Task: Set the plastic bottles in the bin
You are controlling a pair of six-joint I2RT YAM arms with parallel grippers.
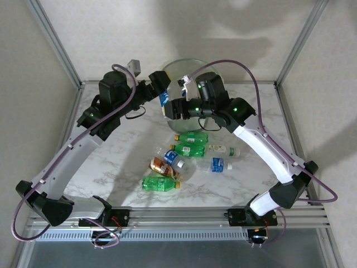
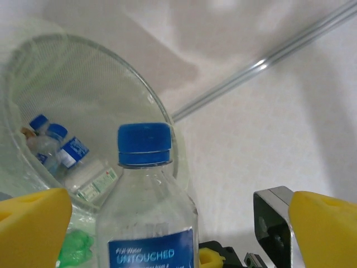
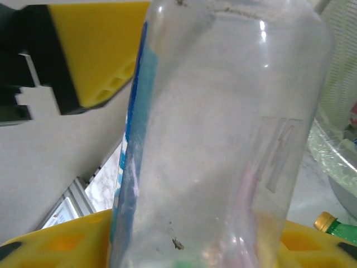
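Cannot see near wall of the far bin [image 1: 181,67] behind right arm [image 1: 215,103], nor base of blue-capped bottle [image 2: 148,218] past the lower edge. Cannot read labels on bench bottles [image 1: 189,148].

White marbled surface [image 1: 125,156] is sitting between aluminium frame posts [image 1: 56,42]; a grooved metal rail [image 1: 184,215] is running along its near edge, with pale walls [image 1: 223,28] standing behind.

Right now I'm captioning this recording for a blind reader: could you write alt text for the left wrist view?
A clear blue-capped bottle labelled UNTOUCHED rises at centre between the yellow fingertips of the left gripper, spread wide and clear of it. Behind it opens the bag-lined bin, with a few blue-capped bottles lying inside.
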